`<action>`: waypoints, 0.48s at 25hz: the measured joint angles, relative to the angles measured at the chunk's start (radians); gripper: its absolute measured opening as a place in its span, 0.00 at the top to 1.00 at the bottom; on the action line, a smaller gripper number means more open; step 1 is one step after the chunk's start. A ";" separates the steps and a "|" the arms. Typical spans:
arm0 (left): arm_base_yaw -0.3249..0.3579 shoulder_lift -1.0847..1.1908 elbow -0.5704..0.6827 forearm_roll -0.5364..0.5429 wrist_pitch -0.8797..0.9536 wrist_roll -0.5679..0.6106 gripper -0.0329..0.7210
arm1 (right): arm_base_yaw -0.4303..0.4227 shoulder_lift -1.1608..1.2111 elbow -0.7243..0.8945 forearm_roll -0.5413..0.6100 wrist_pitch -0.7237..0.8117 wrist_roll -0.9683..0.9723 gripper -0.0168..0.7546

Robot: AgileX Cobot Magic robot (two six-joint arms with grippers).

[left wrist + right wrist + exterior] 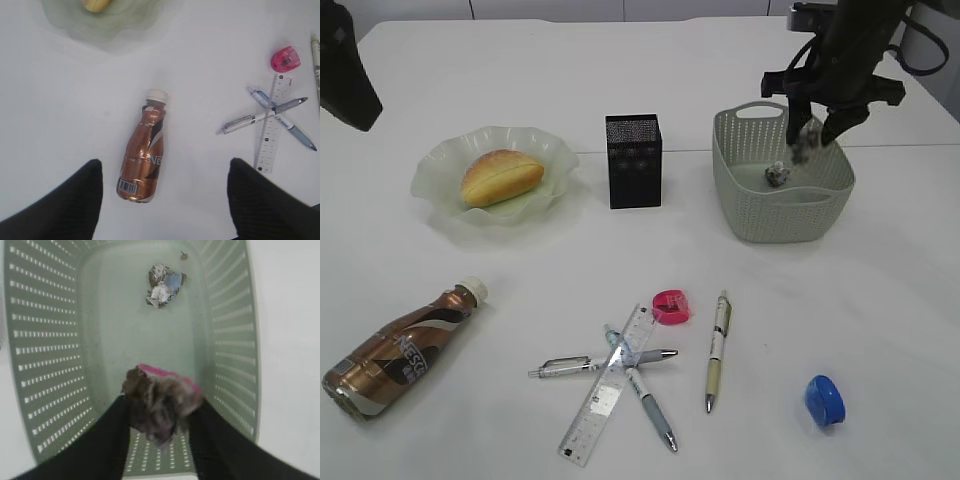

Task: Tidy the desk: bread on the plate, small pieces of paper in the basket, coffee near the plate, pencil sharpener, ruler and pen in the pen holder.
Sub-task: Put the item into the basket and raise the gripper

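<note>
Second paper wad over the basket, release under way.

My right gripper hangs above the basket, jaws part-open, blurred wad between them, maybe dropping; it could snag and ride out. First wad lies inside. Left gripper wide, empty above the coffee.

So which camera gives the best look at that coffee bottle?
The left wrist view: the coffee bottle lies whole and centred, cap and label clear. The exterior view shows it smaller, lying near the lower left corner. The right wrist view looks into the basket and misses it.
</note>
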 joint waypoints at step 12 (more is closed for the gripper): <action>0.000 0.000 0.000 0.000 0.000 0.000 0.21 | 0.000 0.000 0.000 0.023 0.000 -0.002 0.32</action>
